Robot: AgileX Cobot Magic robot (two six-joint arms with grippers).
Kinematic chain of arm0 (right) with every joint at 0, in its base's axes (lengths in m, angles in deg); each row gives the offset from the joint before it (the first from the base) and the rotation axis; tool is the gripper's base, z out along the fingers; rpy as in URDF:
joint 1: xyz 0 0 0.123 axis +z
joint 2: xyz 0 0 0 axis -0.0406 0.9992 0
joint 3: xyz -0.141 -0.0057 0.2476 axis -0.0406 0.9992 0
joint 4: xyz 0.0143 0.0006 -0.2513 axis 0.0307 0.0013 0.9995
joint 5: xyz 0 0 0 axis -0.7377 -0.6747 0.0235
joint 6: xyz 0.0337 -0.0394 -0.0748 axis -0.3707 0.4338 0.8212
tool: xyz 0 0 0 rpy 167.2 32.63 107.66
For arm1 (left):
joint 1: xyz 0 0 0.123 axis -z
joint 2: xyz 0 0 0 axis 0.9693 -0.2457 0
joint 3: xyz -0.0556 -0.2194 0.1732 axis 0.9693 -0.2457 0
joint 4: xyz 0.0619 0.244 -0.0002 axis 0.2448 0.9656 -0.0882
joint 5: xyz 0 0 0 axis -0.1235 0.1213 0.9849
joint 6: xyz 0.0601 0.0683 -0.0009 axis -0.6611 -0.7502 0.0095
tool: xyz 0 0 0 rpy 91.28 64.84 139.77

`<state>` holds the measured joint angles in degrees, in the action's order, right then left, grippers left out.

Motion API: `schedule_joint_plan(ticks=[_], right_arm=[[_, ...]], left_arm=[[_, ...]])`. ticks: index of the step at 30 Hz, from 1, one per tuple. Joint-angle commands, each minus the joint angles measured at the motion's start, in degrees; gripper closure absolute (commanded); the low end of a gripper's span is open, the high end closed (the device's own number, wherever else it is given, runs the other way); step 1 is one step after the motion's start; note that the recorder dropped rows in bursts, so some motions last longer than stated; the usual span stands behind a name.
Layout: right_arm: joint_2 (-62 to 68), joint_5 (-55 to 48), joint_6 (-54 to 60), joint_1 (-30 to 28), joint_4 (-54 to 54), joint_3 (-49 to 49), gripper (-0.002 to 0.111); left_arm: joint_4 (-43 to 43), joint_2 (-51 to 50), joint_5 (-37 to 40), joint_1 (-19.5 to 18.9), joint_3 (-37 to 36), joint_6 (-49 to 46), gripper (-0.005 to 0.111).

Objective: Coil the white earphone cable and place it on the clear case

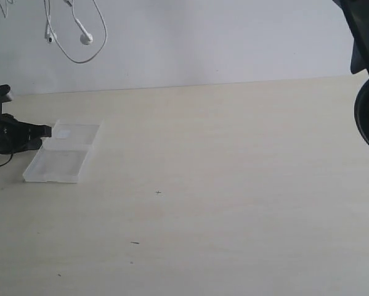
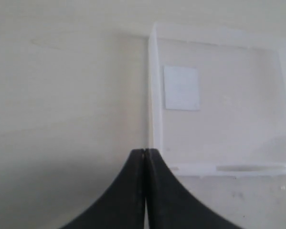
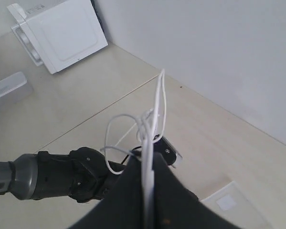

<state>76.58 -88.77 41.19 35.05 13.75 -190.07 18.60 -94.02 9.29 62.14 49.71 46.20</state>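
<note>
The clear case (image 1: 61, 153) is lying flat on the pale tabletop (image 1: 233, 185), toward nine o'clock in the exterior view. A whitish label (image 2: 181, 88) is showing on it in the left wrist view.

The left arm (image 1: 5, 132) is reaching in from the nine o'clock edge. The left jaws are pressing fully together with nothing between them. Their tips are sitting just beside the case's nine o'clock side, close to its crosswise seam. Whether they are touching the plastic cannot be told.

The right jaws are clamping tight on the white earphone cable (image 3: 147, 143), with several strands bunching between them and a loose loop spilling out to one side. In the exterior view the cable is hanging in the air at eleven o'clock, in front of the pale wall (image 1: 233, 37). It is well above the tabletop and apart from the case. It is drooping in a long loop, with two earbuds (image 1: 85, 39) dangling near each other.

Only the dark bulk of the right arm (image 1: 366, 68) is showing there, at the two o'clock edge.
</note>
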Motion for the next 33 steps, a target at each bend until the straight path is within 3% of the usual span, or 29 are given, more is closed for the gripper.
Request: schedule_joint_plan(ticks=[1,9,12,16,26,33], right_arm=[[-0.85,0.85,0.25,-0.22,-0.74,-0.19,0.108],[-0.85,1.28,-0.25,-0.22,-0.74,-0.19,0.108],[-0.24,2.8,-3.94,-0.22,3.85,-0.19,0.108],[1.84,3.21,-4.78,-1.83,0.57,-0.19,0.108],[11.04,5.41,-1.06,-1.74,-10.09,-0.19,0.108],[17.59,7.21,4.17,-0.73,-17.28,-0.19,0.108]], left_arm=[[-0.06,-0.06,-1.56,2.2,-0.14,2.64,0.107],[-0.06,0.09,-3.15,2.98,-2.6,3.02,0.107],[-0.06,1.86,-4.08,2.13,-3.42,3.81,0.107],[-0.06,7.16,-4.81,-1.14,-5.27,4.19,0.107],[-0.06,23.54,-15.71,-16.54,-9.32,13.26,0.107],[-4.36,32.11,-19.58,-17.76,-11.62,16.66,0.107]])
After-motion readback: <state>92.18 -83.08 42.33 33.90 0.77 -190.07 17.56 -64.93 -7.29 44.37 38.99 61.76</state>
